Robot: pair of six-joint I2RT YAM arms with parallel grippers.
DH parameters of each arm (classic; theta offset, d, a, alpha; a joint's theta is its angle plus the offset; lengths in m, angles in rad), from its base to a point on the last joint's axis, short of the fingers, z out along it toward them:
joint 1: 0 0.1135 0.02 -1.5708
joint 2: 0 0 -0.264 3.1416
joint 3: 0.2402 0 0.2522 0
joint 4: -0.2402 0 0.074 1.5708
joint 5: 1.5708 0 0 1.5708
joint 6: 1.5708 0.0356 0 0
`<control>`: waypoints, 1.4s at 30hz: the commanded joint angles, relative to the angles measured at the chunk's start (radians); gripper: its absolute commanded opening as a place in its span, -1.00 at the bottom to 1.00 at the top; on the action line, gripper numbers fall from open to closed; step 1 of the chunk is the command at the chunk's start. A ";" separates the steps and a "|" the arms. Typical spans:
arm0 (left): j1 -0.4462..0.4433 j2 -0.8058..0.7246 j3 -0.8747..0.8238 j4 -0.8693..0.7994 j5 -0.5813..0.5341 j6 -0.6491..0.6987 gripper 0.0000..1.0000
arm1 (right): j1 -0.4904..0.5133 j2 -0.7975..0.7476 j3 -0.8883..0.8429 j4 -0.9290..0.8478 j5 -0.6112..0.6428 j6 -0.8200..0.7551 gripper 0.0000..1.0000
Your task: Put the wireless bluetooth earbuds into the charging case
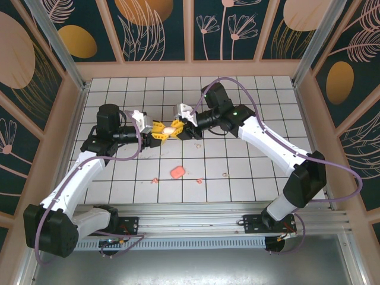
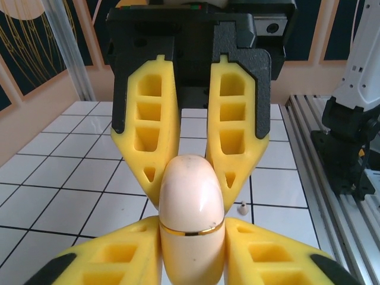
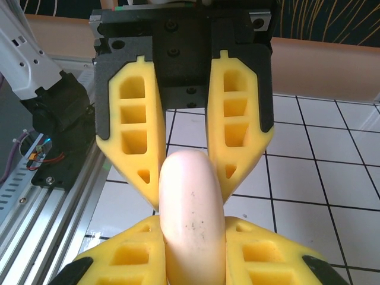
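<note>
1. The left gripper (image 1: pixel 161 132) is clenching the case (image 2: pixel 191 202), one yellow finger pressing on each side.
2. The right gripper (image 1: pixel 179 128) is grasping the same case from the opposite end, with its jaws closed against it.
3. The left arm (image 1: pixel 83 172) is rising from its base at the near left, bending at the elbow and pointing its wrist rightward, roughly level, over mid-table.
4. The right arm (image 1: pixel 267 139) is climbing from its base at the near right, folding back toward the centre and pointing its wrist leftward, so the two grippers are meeting tip to tip.
5. The case is hanging between the grippers, clear of the table (image 1: pixel 261 95). It is pale peach, glossy and egg-shaped. A thin gold band is circling it in the left wrist view, and faint dark specks are showing in the right wrist view.
6. The earbuds (image 1: pixel 199 180) are lying loose on the white tiles, nearer the bases than the grippers and well apart from each other. They are tiny pale pink bits.
7. A second case (image 1: pixel 177 172), salmon-pink and rounded, is lying on the tiles between two of the earbuds.
</note>
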 commanded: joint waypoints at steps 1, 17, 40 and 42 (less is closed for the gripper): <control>0.001 -0.001 0.005 -0.024 -0.002 0.045 -0.47 | 0.006 -0.002 0.031 0.011 -0.029 -0.009 -0.68; 0.001 -0.021 -0.020 0.004 -0.087 0.038 -0.43 | -0.014 -0.033 -0.014 0.095 -0.054 0.037 -0.69; 0.002 -0.020 -0.017 -0.006 -0.054 0.044 0.10 | -0.004 -0.027 0.026 0.078 -0.067 0.024 -0.68; 0.001 -0.014 -0.010 -0.012 -0.045 0.044 0.10 | -0.005 -0.026 0.029 0.076 -0.066 0.019 -0.68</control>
